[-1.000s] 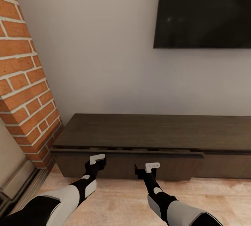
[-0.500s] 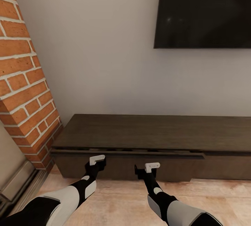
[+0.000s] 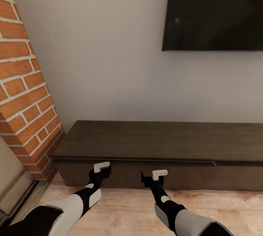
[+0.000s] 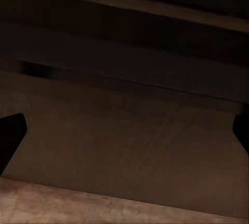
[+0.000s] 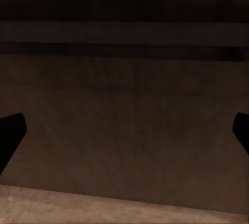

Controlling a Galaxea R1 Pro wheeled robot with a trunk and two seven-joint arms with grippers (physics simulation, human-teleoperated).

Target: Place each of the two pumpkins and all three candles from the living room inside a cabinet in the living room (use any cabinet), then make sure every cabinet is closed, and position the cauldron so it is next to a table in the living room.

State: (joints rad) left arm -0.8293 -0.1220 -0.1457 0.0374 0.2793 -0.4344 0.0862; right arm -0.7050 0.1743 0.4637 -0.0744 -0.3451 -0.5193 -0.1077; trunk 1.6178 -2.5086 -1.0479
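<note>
You have the cabinet (image 3: 160, 144) low at 6 o'clock in the head view, against the wall (image 3: 109, 64); its drawer front looks shut flush, no gap along the top edge. Both grippers sit right at that front: the left gripper (image 3: 102, 167) toward 7 o'clock, the right gripper (image 3: 157, 176) beside it near 6. In each wrist view the fingers stand spread wide with only dark wood between them. A brick column (image 3: 25, 93) rises at 9 o'clock, a dark TV (image 3: 215, 10) hangs at 1 o'clock, and wood floor (image 3: 124, 210) lies underneath.
</note>
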